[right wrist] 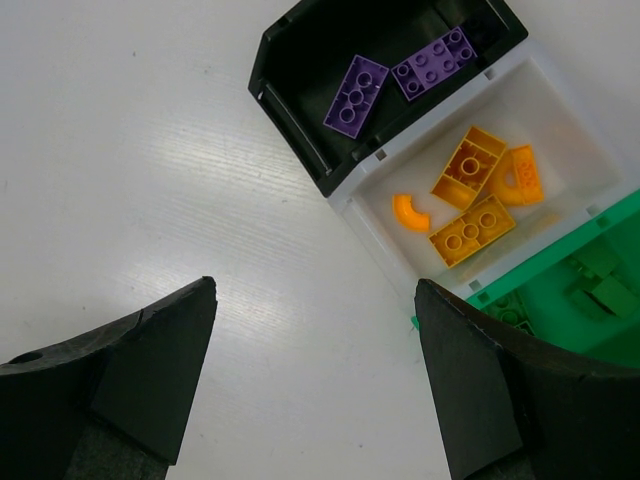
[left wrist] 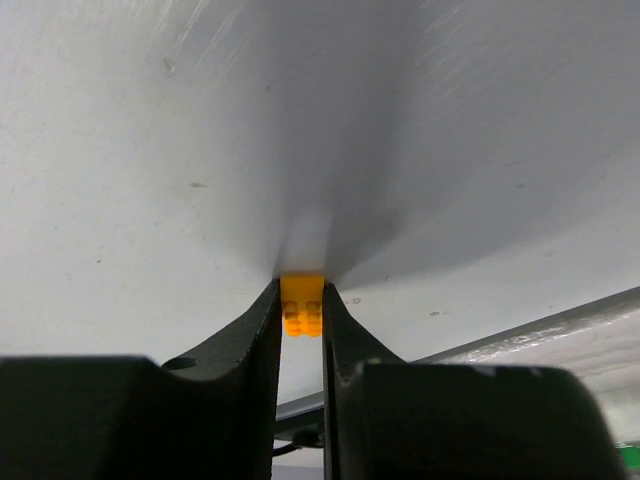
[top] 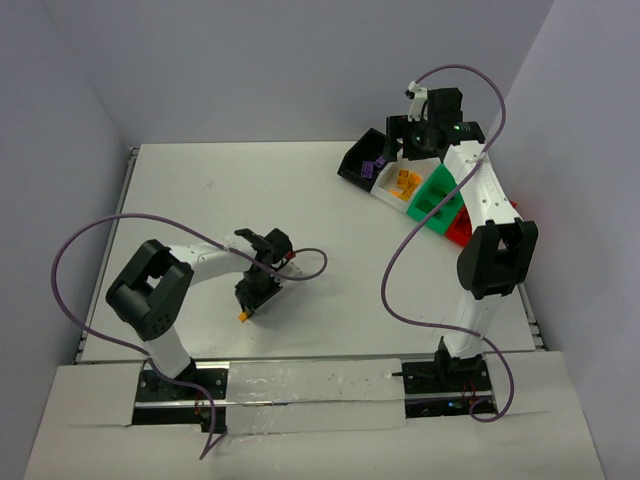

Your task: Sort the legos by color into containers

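Observation:
My left gripper (left wrist: pixel 301 290) is shut on a small orange lego (left wrist: pixel 302 303), pinched between both fingertips down at the white table; the top view shows that same orange lego (top: pixel 243 317) under the left gripper (top: pixel 248 302) near the table's front. The containers stand in a row at the back right: black bin (right wrist: pixel 290 120), white bin (right wrist: pixel 560 110), green bin (right wrist: pixel 615 225) and red bin (top: pixel 458 230). Two purple legos (right wrist: pixel 357 95) lie in the black bin, several orange ones (right wrist: pixel 470 230) in the white, green ones (right wrist: pixel 600 290) in the green. My right gripper (right wrist: pixel 315 290) hangs open and empty beside the bins.
The right arm (top: pixel 490 255) reaches over the bins from the front right. Purple cables (top: pixel 90 240) loop over the table by both arms. The table's front edge (left wrist: pixel 560 320) runs close to the left gripper. Grey walls close in the back and right.

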You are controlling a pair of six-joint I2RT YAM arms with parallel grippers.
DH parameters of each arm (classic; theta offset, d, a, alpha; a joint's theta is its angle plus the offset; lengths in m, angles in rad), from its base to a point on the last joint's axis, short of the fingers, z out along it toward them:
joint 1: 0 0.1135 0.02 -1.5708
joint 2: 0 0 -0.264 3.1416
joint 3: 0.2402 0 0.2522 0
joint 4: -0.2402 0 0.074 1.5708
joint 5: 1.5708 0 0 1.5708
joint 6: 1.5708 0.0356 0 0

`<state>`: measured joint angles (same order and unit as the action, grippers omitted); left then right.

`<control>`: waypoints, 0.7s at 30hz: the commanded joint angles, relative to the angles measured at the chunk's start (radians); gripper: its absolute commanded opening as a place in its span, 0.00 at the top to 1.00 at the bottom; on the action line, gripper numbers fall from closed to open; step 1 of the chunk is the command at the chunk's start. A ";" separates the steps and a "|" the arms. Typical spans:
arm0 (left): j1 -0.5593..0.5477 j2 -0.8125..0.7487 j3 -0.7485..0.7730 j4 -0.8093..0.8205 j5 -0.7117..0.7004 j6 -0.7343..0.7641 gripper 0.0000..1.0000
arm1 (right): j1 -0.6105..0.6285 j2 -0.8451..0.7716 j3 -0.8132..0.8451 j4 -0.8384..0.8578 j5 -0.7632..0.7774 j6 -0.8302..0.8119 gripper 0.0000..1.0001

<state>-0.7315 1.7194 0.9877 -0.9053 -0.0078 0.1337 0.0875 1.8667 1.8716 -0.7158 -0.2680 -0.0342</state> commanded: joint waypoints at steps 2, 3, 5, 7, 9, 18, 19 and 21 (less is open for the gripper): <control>-0.008 -0.060 0.094 0.045 0.096 -0.008 0.99 | 0.012 -0.085 -0.048 0.029 -0.057 -0.015 0.12; -0.003 -0.083 0.126 0.050 0.122 -0.013 1.00 | 0.016 -0.102 -0.056 0.040 -0.079 -0.021 0.11; 0.032 -0.120 0.194 0.074 0.207 -0.033 1.00 | 0.024 -0.130 -0.088 0.059 -0.126 -0.022 0.10; 0.076 -0.179 0.264 0.111 0.279 -0.082 1.00 | 0.032 -0.159 -0.110 0.070 -0.166 -0.013 0.07; 0.129 -0.212 0.314 0.153 0.308 -0.124 1.00 | 0.044 -0.184 -0.138 0.096 -0.195 0.001 0.00; 0.297 -0.236 0.575 0.316 0.364 -0.611 1.00 | 0.166 -0.298 -0.156 0.145 -0.235 0.028 0.00; 0.319 -0.236 0.582 0.327 0.380 -0.664 1.00 | 0.186 -0.306 -0.149 0.142 -0.235 0.025 0.00; 0.361 -0.254 0.555 0.411 0.431 -0.776 1.00 | 0.233 -0.310 -0.130 0.121 -0.225 0.017 0.00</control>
<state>-0.4261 1.4673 1.5350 -0.6145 0.3344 -0.3505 0.2525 1.6035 1.6954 -0.6194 -0.4749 -0.0158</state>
